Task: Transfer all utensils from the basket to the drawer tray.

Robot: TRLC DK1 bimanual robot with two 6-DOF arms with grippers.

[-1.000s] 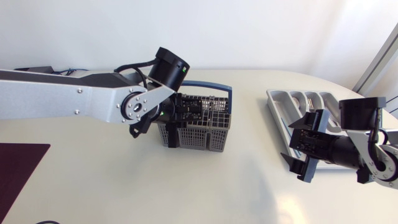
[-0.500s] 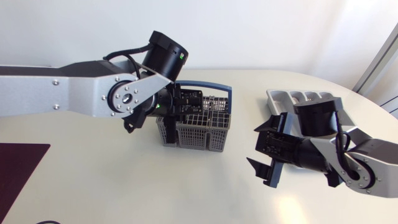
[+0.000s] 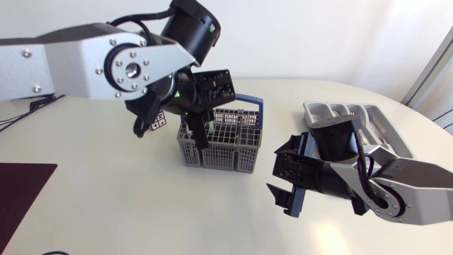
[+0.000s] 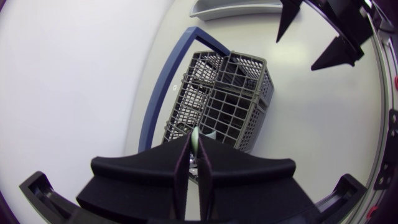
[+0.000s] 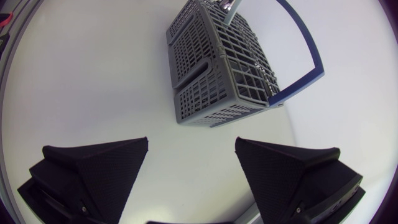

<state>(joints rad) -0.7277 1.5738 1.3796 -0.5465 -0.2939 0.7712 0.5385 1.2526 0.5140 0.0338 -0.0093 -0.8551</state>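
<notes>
A grey mesh basket (image 3: 221,147) with a blue handle (image 3: 249,100) stands mid-table. My left gripper (image 3: 199,133) hangs over the basket's left end. In the left wrist view that gripper (image 4: 194,163) is shut on a thin pale utensil (image 4: 196,138), whose lower part reaches down toward the basket (image 4: 219,102). My right gripper (image 3: 282,190) stands open and empty on the basket's right, near the table surface. The right wrist view shows its gripper (image 5: 189,163) facing the basket (image 5: 214,68), a gap away. The grey drawer tray (image 3: 368,117) lies at the far right.
Bare white table lies between basket and tray and in front of both. A dark red mat (image 3: 20,190) lies at the table's left front edge. My right forearm (image 3: 396,188) stretches in front of the tray.
My left arm has risen from the basket, gripper staying shut on the utensil. The right arm has swung left from the tray toward the basket, still open.
</notes>
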